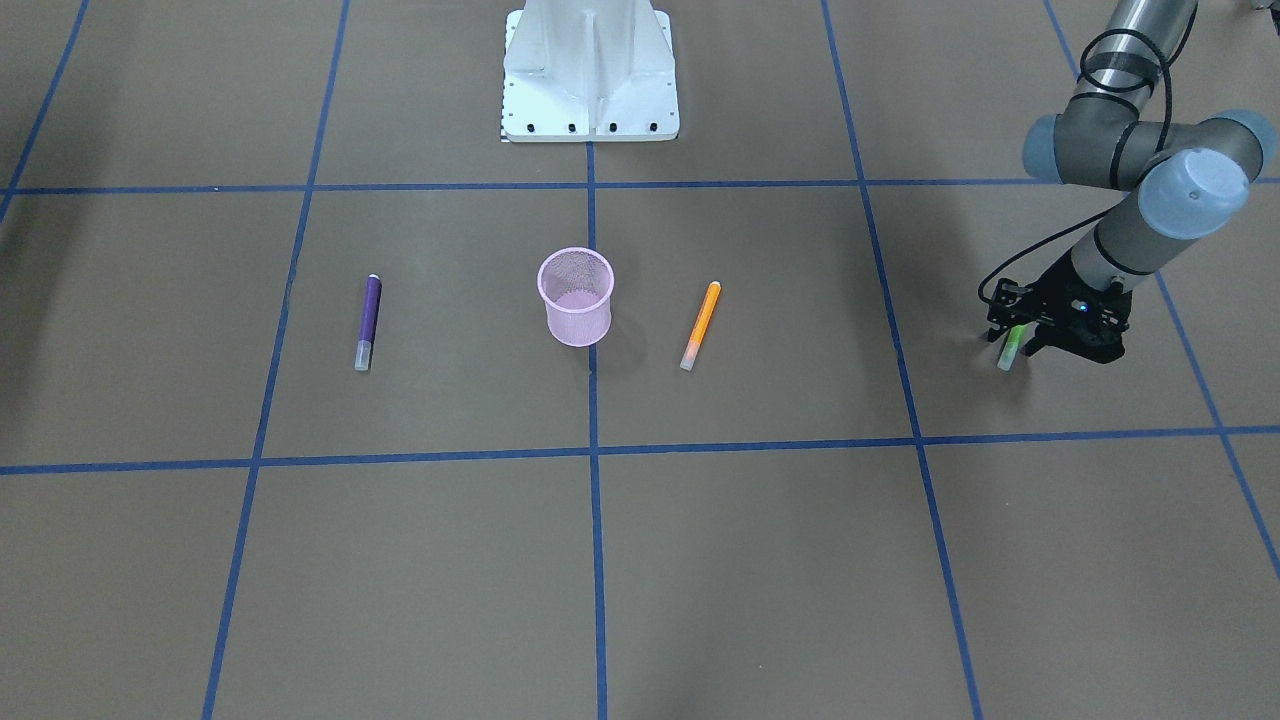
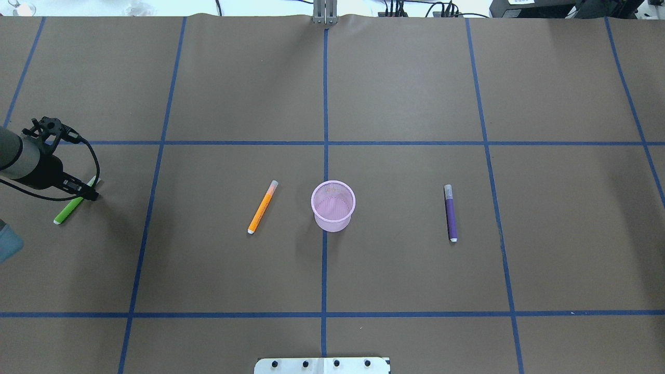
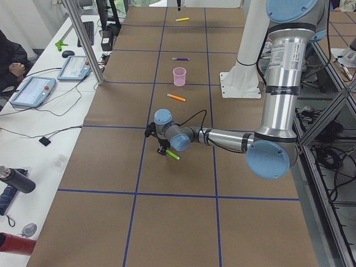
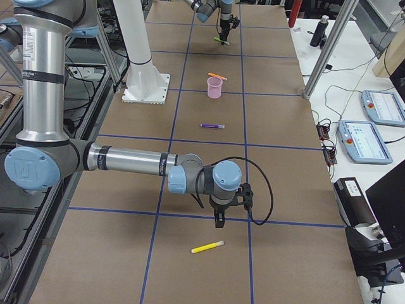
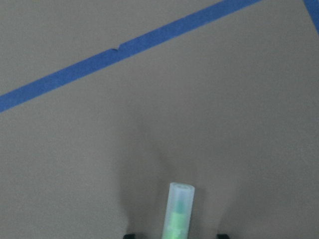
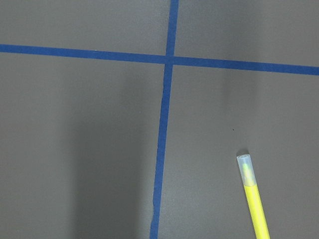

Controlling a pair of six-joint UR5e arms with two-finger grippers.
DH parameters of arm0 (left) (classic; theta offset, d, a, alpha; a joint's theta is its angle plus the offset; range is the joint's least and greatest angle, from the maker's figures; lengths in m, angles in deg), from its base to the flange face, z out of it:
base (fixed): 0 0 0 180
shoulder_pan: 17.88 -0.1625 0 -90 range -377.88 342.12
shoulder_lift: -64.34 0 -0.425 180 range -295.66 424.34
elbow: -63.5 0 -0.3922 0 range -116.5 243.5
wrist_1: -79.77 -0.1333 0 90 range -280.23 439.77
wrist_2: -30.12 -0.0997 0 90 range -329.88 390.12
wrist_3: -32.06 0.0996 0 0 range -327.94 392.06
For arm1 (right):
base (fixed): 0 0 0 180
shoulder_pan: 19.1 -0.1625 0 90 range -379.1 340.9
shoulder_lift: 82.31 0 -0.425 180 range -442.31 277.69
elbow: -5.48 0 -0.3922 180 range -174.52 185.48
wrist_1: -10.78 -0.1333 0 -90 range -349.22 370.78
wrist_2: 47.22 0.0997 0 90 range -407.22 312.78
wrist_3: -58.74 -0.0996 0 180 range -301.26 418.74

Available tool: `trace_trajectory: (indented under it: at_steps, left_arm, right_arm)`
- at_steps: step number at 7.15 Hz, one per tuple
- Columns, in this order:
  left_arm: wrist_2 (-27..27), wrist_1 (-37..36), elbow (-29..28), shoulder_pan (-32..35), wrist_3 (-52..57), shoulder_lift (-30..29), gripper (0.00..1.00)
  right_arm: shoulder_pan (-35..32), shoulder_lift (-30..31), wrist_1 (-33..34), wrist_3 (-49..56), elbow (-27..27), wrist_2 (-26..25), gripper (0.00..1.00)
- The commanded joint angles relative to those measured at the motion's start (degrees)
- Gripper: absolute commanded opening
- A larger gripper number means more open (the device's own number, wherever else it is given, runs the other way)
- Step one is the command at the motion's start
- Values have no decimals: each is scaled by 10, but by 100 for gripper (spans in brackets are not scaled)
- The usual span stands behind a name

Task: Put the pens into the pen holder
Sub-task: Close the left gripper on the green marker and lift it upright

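Observation:
The pink mesh pen holder point(image 1: 577, 300) point(image 2: 333, 208) stands upright at the table's middle. The orange pen point(image 1: 702, 323) point(image 2: 262, 206) lies on its left, the purple pen point(image 1: 368, 320) point(image 2: 450, 213) on its right. The green pen point(image 1: 1010, 350) point(image 2: 67, 210) point(image 5: 177, 214) lies far out on the left. My left gripper point(image 1: 1022, 345) point(image 2: 85, 192) point(image 5: 175, 235) is low over it, open, one finger on each side. My right gripper point(image 4: 219, 223) hangs above the far right end of the table, wide open.
A yellow pen point(image 4: 207, 247) point(image 6: 255, 204) lies on the table just past the right gripper. The white robot base point(image 1: 590, 80) point(image 2: 322, 365) stands at the table's rear edge. A bench with tablets point(image 3: 33, 92) point(image 4: 367, 136) stands along the side of the table opposite the base.

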Motion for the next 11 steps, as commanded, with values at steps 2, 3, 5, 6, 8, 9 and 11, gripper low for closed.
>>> trace_trajectory:
  at_steps: [2, 3, 5, 6, 8, 9, 11]
  left_arm:
    - [5, 0, 7, 1, -1, 5, 13]
    - [16, -1, 8, 1, 0, 6, 13]
    - [30, -2, 17, 2, -2, 6, 0]
    - [32, -4, 32, 5, -8, 4, 0]
    - [34, -5, 70, 30, -39, -5, 0]
    - [38, -19, 95, 37, -103, -20, 0]
    - [34, -44, 136, 42, -175, -51, 0]
  right_arm:
    - [0, -3, 2, 0, 0, 0, 100]
    - [0, -3, 3, 0, 0, 0, 100]
    - [0, -5, 3, 1, 0, 0, 100]
    - [0, -5, 3, 1, -1, -1, 100]
    - [0, -1, -4, 12, -9, -6, 100]
    - [0, 1, -11, 21, -19, -6, 100]
    - [0, -5, -116, 61, -103, -7, 100]
